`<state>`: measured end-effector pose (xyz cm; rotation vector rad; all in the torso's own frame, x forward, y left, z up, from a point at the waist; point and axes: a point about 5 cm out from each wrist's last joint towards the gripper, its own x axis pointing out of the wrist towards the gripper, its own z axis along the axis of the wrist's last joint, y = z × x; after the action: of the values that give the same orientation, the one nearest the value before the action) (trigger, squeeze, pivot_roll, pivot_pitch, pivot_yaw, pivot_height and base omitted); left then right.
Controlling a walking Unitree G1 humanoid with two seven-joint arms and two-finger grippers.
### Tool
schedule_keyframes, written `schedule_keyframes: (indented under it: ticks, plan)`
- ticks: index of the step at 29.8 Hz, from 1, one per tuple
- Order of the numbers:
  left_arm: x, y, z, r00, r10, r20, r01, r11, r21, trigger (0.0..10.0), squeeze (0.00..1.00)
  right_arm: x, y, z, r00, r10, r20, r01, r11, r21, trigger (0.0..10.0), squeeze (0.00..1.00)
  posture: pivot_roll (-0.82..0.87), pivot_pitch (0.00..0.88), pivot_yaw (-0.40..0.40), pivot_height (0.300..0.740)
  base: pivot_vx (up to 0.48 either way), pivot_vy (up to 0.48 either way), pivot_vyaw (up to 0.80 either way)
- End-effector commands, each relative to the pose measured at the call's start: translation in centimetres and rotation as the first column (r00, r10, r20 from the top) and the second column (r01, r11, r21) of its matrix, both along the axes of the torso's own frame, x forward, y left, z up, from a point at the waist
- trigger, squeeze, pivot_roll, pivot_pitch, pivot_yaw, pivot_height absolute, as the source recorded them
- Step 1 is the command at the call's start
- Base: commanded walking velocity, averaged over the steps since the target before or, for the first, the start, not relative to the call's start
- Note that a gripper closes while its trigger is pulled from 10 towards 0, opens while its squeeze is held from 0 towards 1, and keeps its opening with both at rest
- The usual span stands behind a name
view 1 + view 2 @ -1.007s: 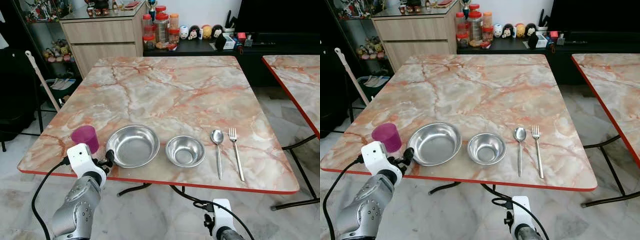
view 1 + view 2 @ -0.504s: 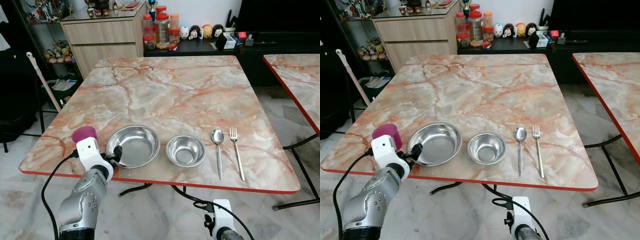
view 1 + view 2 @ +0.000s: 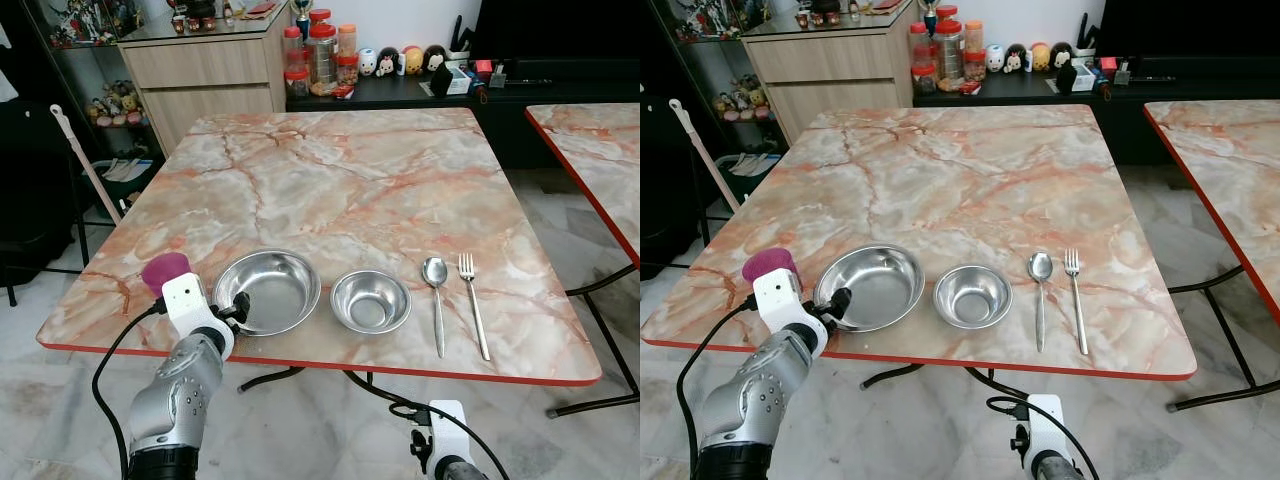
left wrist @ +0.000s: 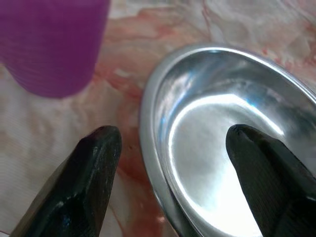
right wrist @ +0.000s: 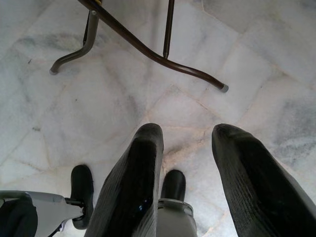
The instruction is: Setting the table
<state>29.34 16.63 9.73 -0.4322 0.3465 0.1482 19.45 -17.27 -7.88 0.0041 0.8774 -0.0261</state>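
Left tool (image 4: 168, 148) spread wide at lower left of frame, straddling near rim of large steel bowl (image 3: 267, 291), purple cup (image 3: 165, 270) just beside. Right tool (image 5: 190, 182) hanging at bottom edge over floor, fingers apart. Further right along surface (image 3: 350, 190): small steel bowl (image 3: 370, 301), spoon (image 3: 435, 285), fork (image 3: 471, 300). Jars (image 3: 320, 55) on sideboard, top centre.
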Motion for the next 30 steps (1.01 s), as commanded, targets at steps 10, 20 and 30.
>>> schedule_keyframes:
  ticks: [10, 20, 30]
  plan:
    - [-0.3, 0.0, -1.0, 0.997, 0.005, -0.077, -0.007, 1.0, -0.024, 10.0, 0.0, 0.3, 0.2, 0.1, 1.0, -0.004, 0.002, 0.004, 1.0, 0.008, 10.0, 0.0, 0.05, 0.0, 0.066, 0.74, 0.0, 0.0, 0.0]
    - [-0.1, -0.2, -0.9, 0.998, -0.008, -0.07, 0.006, 1.0, -0.029, 0.0, 0.0, 0.3, 0.2, 0.1, 1.0, -0.006, 0.002, 0.006, 1.0, 0.008, 10.0, 0.0, 0.05, 0.0, 0.064, 0.74, 0.0, 0.0, 0.0]
    - [-0.1, -0.1, -0.7, 0.998, -0.006, -0.067, 0.005, 1.0, -0.025, 0.0, 0.0, 0.4, 0.2, 0.2, 1.0, -0.004, 0.003, 0.004, 1.0, 0.008, 10.0, 0.0, 0.06, 0.0, 0.061, 0.74, 0.0, 0.0, 0.0]
